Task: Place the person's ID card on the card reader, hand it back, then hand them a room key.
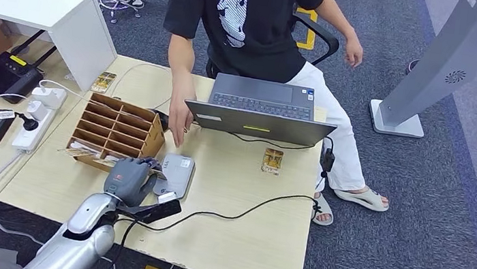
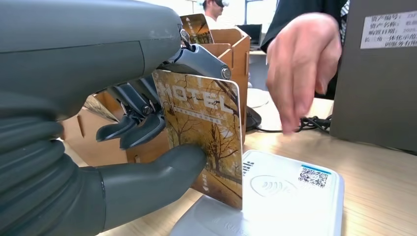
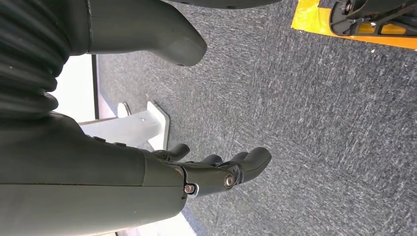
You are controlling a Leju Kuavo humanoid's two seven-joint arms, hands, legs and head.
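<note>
The left hand [image 2: 123,123] grips a card [image 2: 204,137] printed "MOTEL", its lower edge on the white card reader [image 2: 290,196]. The right hand [image 3: 216,174] hangs with fingers apart, holding nothing.

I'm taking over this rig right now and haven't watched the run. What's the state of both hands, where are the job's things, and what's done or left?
Left hand: pinches an autumn-tree printed "MOTEL" card between thumb and fingers, upright, lower edge at the white flat card reader.
Right hand: holds nothing, fingers apart, hanging above the grey carpet.
Brown cardboard slotted card holder stands on the light wooden table beside the reader. A similar card lies near the grey laptop. The person's hand reaches over the table.
Done or left: I cannot tell whether the held card is the ID or the key; handover to the person remains.
</note>
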